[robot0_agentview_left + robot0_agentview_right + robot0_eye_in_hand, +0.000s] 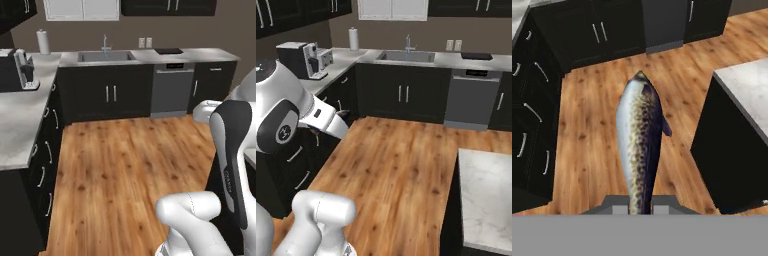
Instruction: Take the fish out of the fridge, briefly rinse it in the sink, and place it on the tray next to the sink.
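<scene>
The gripper (641, 209) was clamped on the fish (640, 150), pinching it near its tail end. In the hand view the fish stuck out away from the claw, silver on one side and dark and spotty on the other, with its pointed head far from the fingers. It hung in the air over the wooden floor (125, 165), touching nothing but the claw. The sink (106, 56) was far away, set in the pale countertop (200, 54) along the back wall, with a thin silver faucet (105, 44) behind it. The black tray (168, 51) lay on that same countertop to the right of the sink, a little apart from it. A grey dishwasher (171, 89) stood under the counter below the tray. A roll of paper towels (43, 41) stood at the far left corner of the counter, and a coffee machine (25, 70) sat on the left counter nearer to the robot. A marble-topped island (486, 200) stood close on the right side, just beside the wooden floor.
</scene>
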